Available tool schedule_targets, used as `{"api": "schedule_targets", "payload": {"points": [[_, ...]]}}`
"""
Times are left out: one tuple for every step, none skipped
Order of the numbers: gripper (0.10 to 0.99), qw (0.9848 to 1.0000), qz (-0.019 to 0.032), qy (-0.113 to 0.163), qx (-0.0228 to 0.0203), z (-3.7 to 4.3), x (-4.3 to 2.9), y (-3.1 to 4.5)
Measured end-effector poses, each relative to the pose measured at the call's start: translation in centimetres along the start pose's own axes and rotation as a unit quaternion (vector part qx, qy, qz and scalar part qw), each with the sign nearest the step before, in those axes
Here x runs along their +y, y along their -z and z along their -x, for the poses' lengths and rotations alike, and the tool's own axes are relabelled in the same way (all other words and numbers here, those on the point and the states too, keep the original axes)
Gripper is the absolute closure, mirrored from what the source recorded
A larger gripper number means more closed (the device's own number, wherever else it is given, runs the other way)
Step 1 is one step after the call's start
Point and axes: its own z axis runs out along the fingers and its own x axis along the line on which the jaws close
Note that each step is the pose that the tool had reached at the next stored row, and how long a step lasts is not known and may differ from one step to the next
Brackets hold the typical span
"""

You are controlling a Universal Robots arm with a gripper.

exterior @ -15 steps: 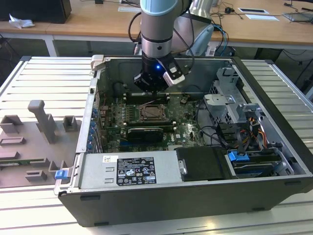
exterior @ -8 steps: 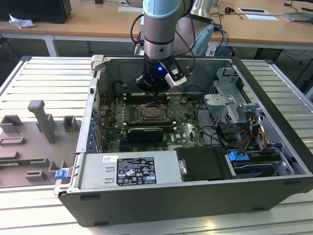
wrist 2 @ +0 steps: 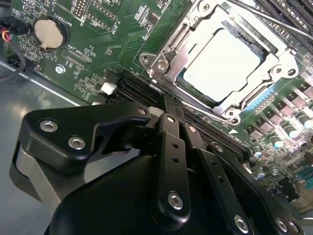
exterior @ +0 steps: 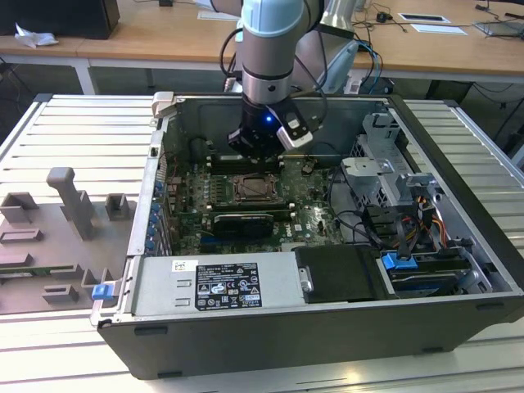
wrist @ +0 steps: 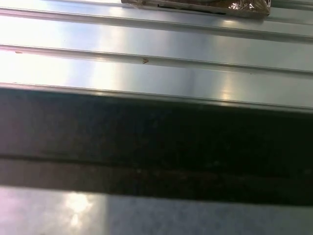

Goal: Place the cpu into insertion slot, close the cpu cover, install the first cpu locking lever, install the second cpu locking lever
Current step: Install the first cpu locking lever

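Gripper hovers beside cpu under closed cpu cover

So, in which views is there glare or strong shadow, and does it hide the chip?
In the second wrist view the cpu is washed pale by glare but plainly seated under the cpu cover; the gripper is dark in front. In the first wrist view bright reflections streak ribbed metal. In the exterior view the case interior is shadowed.

one cpu, one cpu cover, one coin cell
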Motion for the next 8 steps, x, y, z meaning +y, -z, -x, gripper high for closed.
{"api": "schedule_targets", "payload": {"points": [[0.98,1.0,-0.0006,0.0,0.0005,0.0,-0.01,-0.05],[0.98,1.0,-0.0012,0.0,0.0009,0.0,-0.01,-0.09],[0.98,1.0,-0.002,0.0,0.0012,0.0,-0.01,-0.13],[0.98,1.0,-0.0029,0.0,0.0016,0.01,-0.02,-0.16],[0.98,1.0,-0.0044,0.0,0.0019,0.01,-0.02,-0.18],[0.98,1.0,-0.0054,0.0,0.0022,0.02,-0.03,-0.2],[0.98,1.0,-0.0068,0.0,0.0025,0.04,-0.03,-0.23],[0.98,1.0,-0.0074,0.0,0.0026,0.05,-0.03,-0.24]]}}
